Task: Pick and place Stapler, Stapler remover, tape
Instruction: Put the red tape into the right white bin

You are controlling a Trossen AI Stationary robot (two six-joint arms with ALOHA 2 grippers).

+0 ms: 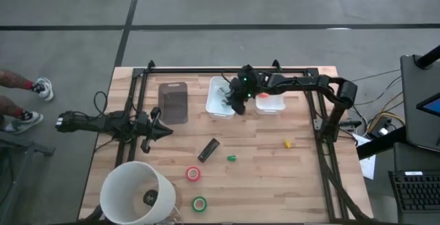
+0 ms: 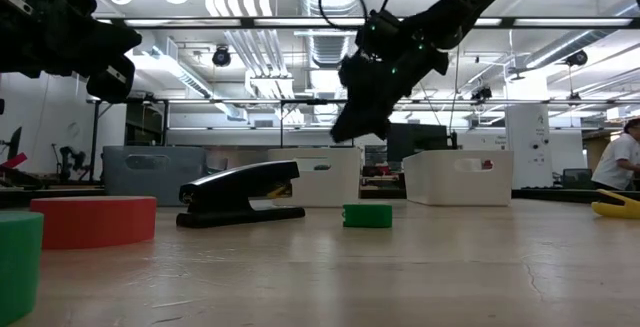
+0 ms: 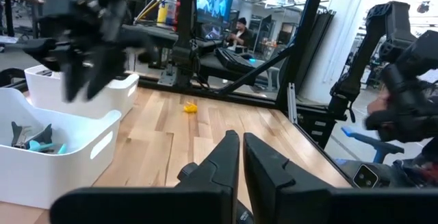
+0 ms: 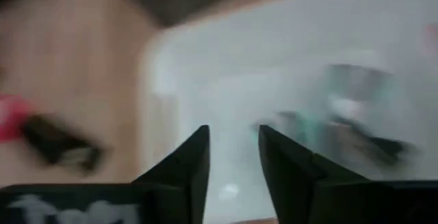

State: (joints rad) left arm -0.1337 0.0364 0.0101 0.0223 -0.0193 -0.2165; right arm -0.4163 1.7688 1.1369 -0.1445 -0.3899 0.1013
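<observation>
The black stapler [image 1: 208,149] lies on the wooden table near its middle, beside a tiny green piece [image 1: 232,158]. A red tape roll [image 1: 194,174] and a green tape roll [image 1: 199,203] lie flat nearer the front edge. A dark and teal tool, seemingly the stapler remover [image 3: 31,136], lies inside the left white bin [image 1: 218,104]. My right gripper [image 4: 233,148] hovers open above that bin, tilted down, with nothing between its fingers. My left gripper [image 1: 165,130] waits shut at the table's left, pointing level.
A second white bin [image 1: 270,104] with something red in it stands right of the first. A dark grey tray [image 1: 173,101] lies at the far left, a white bucket [image 1: 137,194] at the front left corner, and a small yellow piece [image 1: 287,143] to the right.
</observation>
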